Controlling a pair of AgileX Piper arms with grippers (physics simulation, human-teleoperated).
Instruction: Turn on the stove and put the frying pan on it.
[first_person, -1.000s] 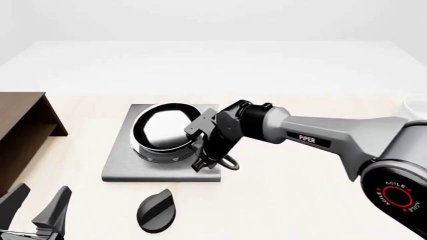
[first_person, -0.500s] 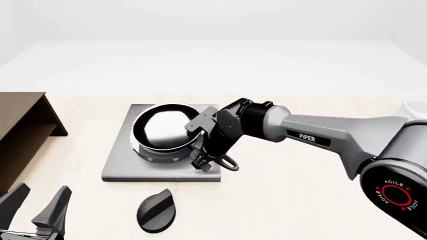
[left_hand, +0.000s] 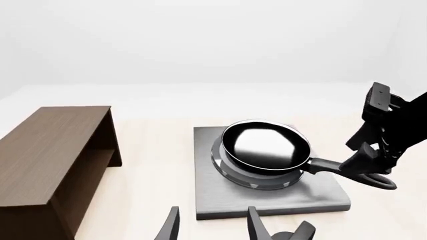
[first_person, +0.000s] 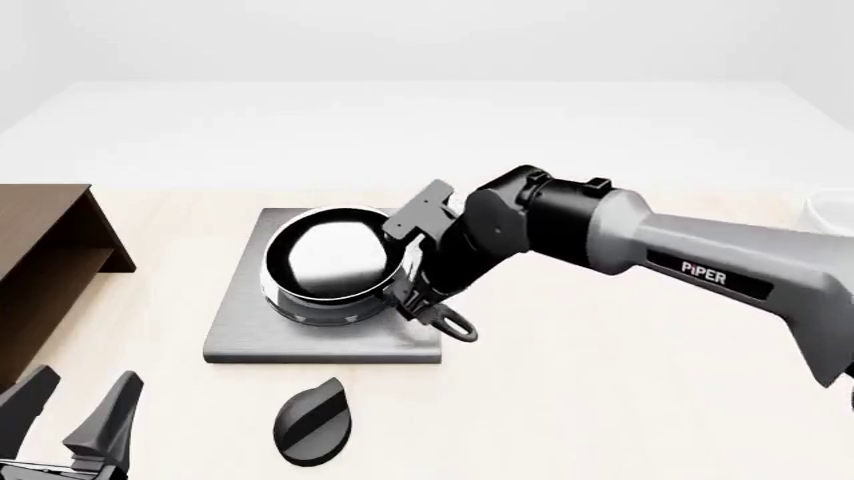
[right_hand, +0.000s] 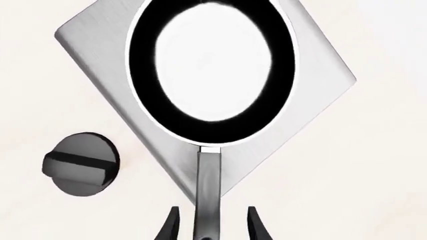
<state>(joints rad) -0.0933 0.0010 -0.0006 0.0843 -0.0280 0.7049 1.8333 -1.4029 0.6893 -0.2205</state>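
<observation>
The frying pan (first_person: 327, 260) is round and black with a shiny inside, and it sits on the burner of the grey square stove (first_person: 238, 338). Its long handle (first_person: 434, 315) points to the front right, past the plate's edge. My right gripper (first_person: 411, 300) hovers just above the handle and is open. In the right wrist view its fingers (right_hand: 172, 224) straddle the handle (right_hand: 208, 185) with gaps on both sides. The black oval knob (first_person: 314, 422) lies on the table in front of the stove. My left gripper (first_person: 74, 418) is open and empty at the near left.
A brown wooden shelf (first_person: 40, 255) stands at the left edge of the table. A white bowl (first_person: 834, 215) shows partly at the far right edge. In the left wrist view the stove (left_hand: 207, 200) and pan (left_hand: 265, 145) lie ahead of the fingers (left_hand: 172, 227).
My right arm has lifted and drawn its wrist up and back, while the gripper stays over the handle. The pan has stayed on the stove. The left arm has not moved.
</observation>
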